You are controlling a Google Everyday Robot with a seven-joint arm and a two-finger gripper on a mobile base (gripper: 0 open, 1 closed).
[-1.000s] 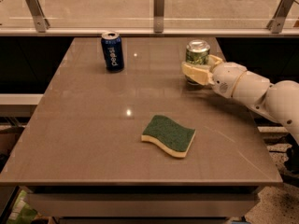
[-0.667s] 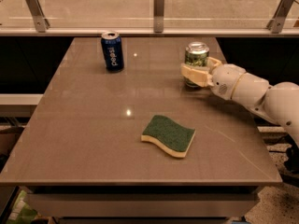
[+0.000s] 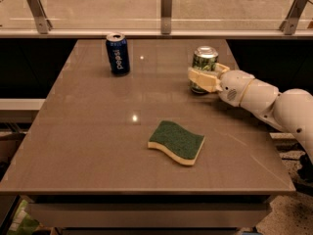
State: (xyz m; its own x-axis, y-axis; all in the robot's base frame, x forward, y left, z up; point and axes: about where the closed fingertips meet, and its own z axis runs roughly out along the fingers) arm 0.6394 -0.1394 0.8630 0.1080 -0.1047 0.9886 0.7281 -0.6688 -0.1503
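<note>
- A green sponge (image 3: 176, 141) lies at lower centre of the table (image 3: 88, 146), untouched.
- At mid right, the gripper (image 3: 204, 75) has its fingers clamped on the green can (image 3: 205, 58), which stands upright on the table, not lifted.
- A blue can (image 3: 117, 53) stands upper left, well apart.

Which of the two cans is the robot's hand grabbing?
The green can on the right: the gripper is clasped around it. The blue can stands apart on the left, untouched.
</note>
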